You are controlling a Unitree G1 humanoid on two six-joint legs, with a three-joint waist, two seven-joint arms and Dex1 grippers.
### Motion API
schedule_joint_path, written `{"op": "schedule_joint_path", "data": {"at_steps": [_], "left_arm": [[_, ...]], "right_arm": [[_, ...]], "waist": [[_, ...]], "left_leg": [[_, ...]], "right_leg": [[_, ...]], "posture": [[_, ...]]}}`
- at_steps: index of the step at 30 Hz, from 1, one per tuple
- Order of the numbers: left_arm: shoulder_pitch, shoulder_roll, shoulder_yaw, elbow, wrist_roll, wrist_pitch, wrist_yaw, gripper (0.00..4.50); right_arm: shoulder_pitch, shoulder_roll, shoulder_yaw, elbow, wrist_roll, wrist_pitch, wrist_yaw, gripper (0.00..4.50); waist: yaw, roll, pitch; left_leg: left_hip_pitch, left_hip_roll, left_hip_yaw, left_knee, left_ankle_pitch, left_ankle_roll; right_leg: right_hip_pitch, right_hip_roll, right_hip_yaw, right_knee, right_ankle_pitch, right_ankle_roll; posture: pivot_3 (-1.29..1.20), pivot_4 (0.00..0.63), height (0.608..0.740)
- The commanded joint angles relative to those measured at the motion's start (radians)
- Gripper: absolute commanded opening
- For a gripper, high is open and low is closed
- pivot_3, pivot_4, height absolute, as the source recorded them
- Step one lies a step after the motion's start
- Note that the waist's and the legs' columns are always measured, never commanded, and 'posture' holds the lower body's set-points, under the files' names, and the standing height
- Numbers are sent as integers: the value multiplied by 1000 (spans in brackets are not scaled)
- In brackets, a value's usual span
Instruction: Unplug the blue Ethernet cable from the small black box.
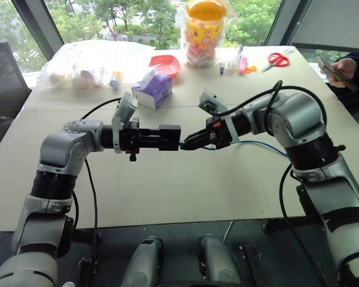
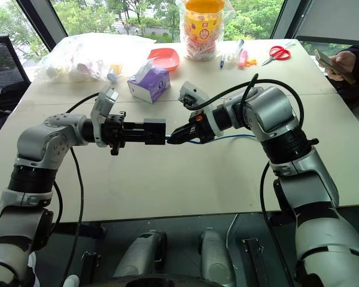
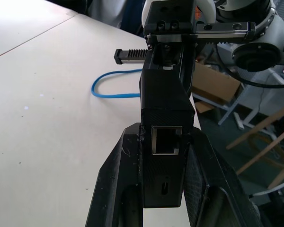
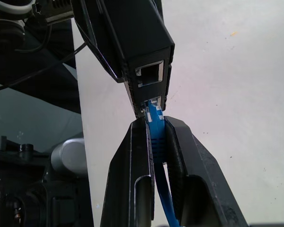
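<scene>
Left wrist view shows the left pincer (image 3: pixel 163 189) clamped on the small black box (image 3: pixel 164 137), a matte, flat-sided block with a square open port on the face toward the camera. In the right wrist view the right pincer (image 4: pixel 157 137) has its two smooth black fingers (image 4: pixel 135 165) pressed together on the blue Ethernet cable (image 4: pixel 156 137) just behind its plug, which sits in the lower of two ports on the box's end; the upper port stands empty.

From the head views, both pincers meet tip to tip above the middle of the pale, smooth table (image 1: pixel 185 191), the box level between them and lifted off the surface. The thin glossy cable trails from the right pincer back under the right forearm and curves along the tabletop. The near half of the table below the arms is bare, its front edge close to the robot.

Farther back lie a purple tissue box (image 1: pixel 152 89), a red bowl (image 1: pixel 166 63), a crinkled clear plastic bag (image 1: pixel 90 63), a yellow container wrapped in plastic (image 1: pixel 203 30), some markers (image 1: pixel 242 63) and red scissors (image 1: pixel 278 60). At the far right edge a person's hand (image 1: pixel 344 69) holds a phone.
</scene>
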Motion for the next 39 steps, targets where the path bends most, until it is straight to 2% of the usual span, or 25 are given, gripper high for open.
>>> {"op": "schedule_joint_path", "data": {"at_steps": [1, 8, 14, 22, 24, 27, 32, 33, 34, 39], "left_arm": [[4, -1, -10, -47, -6, -18, -13, 495], [17, 19, -9, -59, -8, -20, -19, 495], [30, 69, 1, -53, -10, -19, -48, 495], [48, 104, 5, -55, -8, -29, -58, 495], [52, 93, -4, -42, 18, -60, -45, 495], [59, 40, -21, -3, 79, -154, 9, 495], [57, -122, -51, 128, 232, -404, 169, 495], [57, -141, -51, 142, 236, -419, 176, 495], [56, -154, -49, 152, 241, -433, 179, 495], [0, -321, -76, 380, 369, -676, 346, 495]], "right_arm": [[-41, 17, -7, -8, 9, -12, 1, 173], [-12, -19, 26, -15, -6, -17, 7, 173], [71, -123, 64, 13, -51, -93, 40, 173], [107, -190, 30, 92, -96, -174, 49, 173], [117, -164, -5, 125, -128, -232, -21, 173], [129, -77, -56, 226, -217, -362, -212, 173], [107, 64, -169, 433, -311, -489, -527, 173], [99, 80, -190, 460, -312, -480, -556, 871], [93, 91, -204, 478, -314, -473, -571, 1209], [158, 96, -271, 311, -302, -401, -636, 3700]], "waist": [[0, 0, 0], [0, 0, 0], [2, 0, 0], [-6, 0, 1], [-4, 0, 1], [1, -1, 0], [9, -1, 0], [9, -1, 0], [8, -1, 0], [8, 0, 0]], "left_leg": [[0, 0, 0, 0, 0, 0], [0, 0, 0, 0, 0, 0], [0, 0, 0, 0, 0, 0], [-1, 1, 1, 0, 0, 0], [-1, 1, 1, 0, 0, 0], [-1, 1, 2, 0, 0, 0], [-1, -1, 2, 1, 0, 0], [-2, -1, 2, 1, 0, 0], [-2, -1, 2, 1, 0, 0], [-3, -2, 1, 0, 0, 1]], "right_leg": [[0, 0, 0, 0, 0, 0], [0, 0, 0, 0, 0, 0], [0, 0, 0, 0, 0, 0], [0, 1, 0, -2, -2, -3], [-1, 1, 0, -2, -2, -3], [0, 1, 0, -2, -2, -3], [0, -1, 1, -2, 0, 0], [0, -1, 1, -2, 0, 0], [0, -2, 1, -2, 1, 0], [-2, -2, 1, -2, 1, 1]], "posture": [[0, 150, 740], [0, 150, 740], [0, 150, 740], [0, 150, 740], [0, 150, 740], [0, 150, 740], [0, 150, 740], [0, 150, 740], [0, 150, 740], [0, 150, 740]]}}
